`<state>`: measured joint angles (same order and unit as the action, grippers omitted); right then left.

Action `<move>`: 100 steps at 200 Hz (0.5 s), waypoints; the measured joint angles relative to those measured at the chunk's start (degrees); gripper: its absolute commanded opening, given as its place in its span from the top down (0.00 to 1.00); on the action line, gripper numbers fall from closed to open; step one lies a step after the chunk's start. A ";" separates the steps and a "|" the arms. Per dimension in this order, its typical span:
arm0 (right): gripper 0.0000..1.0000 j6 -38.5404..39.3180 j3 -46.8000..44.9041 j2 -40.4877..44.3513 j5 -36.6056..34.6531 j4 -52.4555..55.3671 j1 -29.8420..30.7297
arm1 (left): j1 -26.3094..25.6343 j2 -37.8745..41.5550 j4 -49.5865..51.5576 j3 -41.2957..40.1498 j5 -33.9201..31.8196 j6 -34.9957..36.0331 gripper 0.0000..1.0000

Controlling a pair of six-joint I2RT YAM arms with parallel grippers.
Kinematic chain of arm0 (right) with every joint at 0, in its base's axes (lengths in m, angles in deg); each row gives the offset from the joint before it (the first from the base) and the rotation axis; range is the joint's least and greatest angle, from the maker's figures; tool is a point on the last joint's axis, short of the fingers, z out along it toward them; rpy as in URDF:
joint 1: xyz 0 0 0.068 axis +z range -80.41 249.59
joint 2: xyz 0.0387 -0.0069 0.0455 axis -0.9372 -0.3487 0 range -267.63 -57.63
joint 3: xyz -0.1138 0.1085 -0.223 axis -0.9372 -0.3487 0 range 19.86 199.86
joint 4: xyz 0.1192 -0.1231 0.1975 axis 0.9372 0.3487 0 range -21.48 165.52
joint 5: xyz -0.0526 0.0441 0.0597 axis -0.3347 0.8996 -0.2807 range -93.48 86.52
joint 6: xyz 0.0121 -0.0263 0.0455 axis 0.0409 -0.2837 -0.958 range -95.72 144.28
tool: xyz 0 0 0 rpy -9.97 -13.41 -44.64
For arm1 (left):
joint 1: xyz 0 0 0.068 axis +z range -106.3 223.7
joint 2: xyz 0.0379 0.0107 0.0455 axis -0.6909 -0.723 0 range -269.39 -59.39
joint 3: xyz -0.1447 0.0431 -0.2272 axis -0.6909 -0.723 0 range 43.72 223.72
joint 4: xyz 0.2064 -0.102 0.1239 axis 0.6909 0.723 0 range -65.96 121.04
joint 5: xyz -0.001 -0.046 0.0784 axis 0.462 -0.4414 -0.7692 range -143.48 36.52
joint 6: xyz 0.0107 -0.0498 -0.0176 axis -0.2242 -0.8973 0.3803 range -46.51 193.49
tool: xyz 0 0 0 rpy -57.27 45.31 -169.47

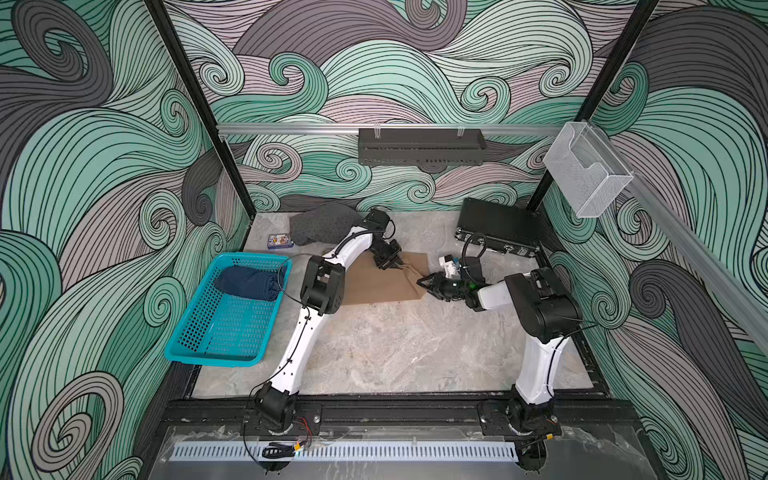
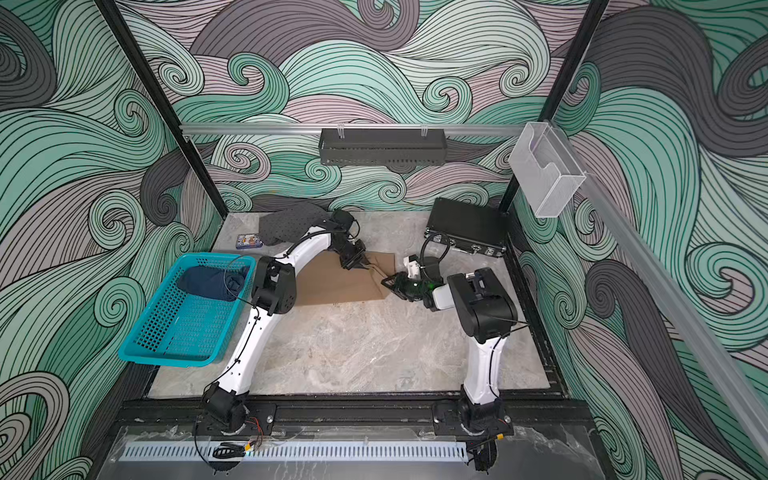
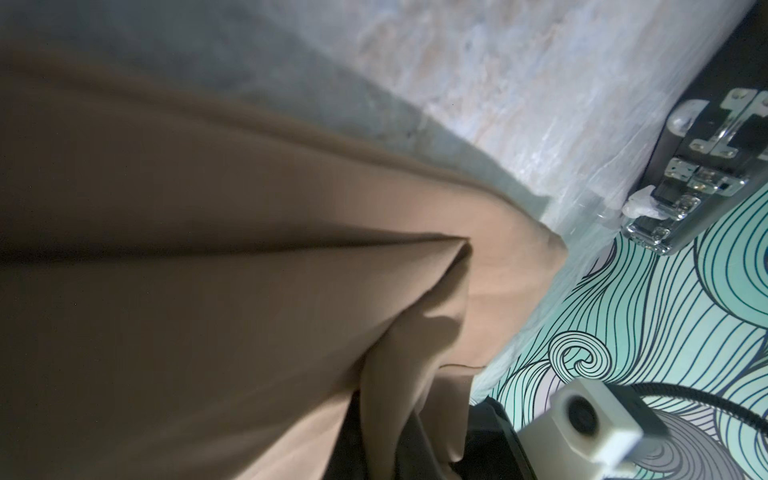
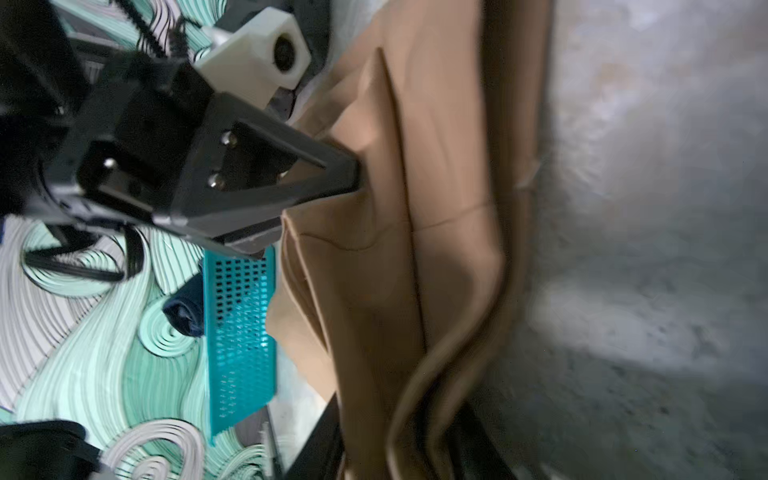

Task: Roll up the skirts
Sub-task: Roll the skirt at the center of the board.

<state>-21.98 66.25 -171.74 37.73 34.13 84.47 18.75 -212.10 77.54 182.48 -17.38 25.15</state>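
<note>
Rolling of the tan skirt (image 1: pixel 374 286) is just starting: the left jaws pinch a fold near its right end, while the right jaws' grip cannot be told. Next, that end needs turning over evenly.

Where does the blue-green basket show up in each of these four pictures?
Top view: basket at the left edge of the table.
Top view: same spot.
Left wrist: not in it.
Right wrist: a strip of its holed wall, beside the tan skirt.
Shared landmark: the tan skirt, in all four.
</note>
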 measured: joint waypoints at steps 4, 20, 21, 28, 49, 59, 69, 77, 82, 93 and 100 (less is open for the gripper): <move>0.83 -0.26 0.00 -0.15 0.02 0.09 -0.07 | 0.00 -0.02 -0.02 0.15 -0.07 0.07 0.80; 0.88 0.02 -0.04 -0.02 -0.39 0.55 -0.11 | 0.07 -0.20 0.07 1.07 -1.01 0.20 0.79; 0.88 -0.02 -0.04 -0.02 -0.39 0.57 -0.11 | 0.07 -0.20 0.04 1.14 -1.05 0.20 0.79; 0.90 0.42 -0.11 0.35 -0.98 1.22 0.00 | 0.13 -0.20 -0.09 1.33 -1.66 0.20 0.79; 0.95 3.63 -0.35 3.39 -5.07 7.02 1.05 | 0.17 -0.20 -1.20 1.51 -2.75 -0.17 0.79; 0.94 5.29 -0.66 5.75 -7.82 10.16 2.10 | 0.17 -0.20 -2.21 1.46 -2.71 -1.05 0.77; 0.92 6.82 -1.27 8.81 -11.67 13.42 3.54 | 0.17 -0.20 -3.48 1.46 -2.58 -1.90 0.74; 0.92 7.72 -1.88 11.41 -14.64 15.78 4.72 | 0.17 -0.20 -4.68 1.46 -2.40 -2.86 0.72; 0.92 8.13 -2.19 12.94 -16.15 17.03 5.35 | 0.17 -0.20 -5.25 1.46 -2.38 -3.41 0.71; 0.92 8.66 -2.60 15.72 -19.04 19.50 6.82 | 0.04 -0.20 -6.60 1.46 -2.14 -4.46 0.67; 0.92 8.79 -2.71 16.92 -20.33 20.44 7.45 | -0.02 -0.20 -7.32 1.46 -1.95 -5.31 0.62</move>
<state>-13.20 63.54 -154.82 17.41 54.57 91.92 18.73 -212.29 70.22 183.94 -19.33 19.84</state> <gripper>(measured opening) 0.099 0.313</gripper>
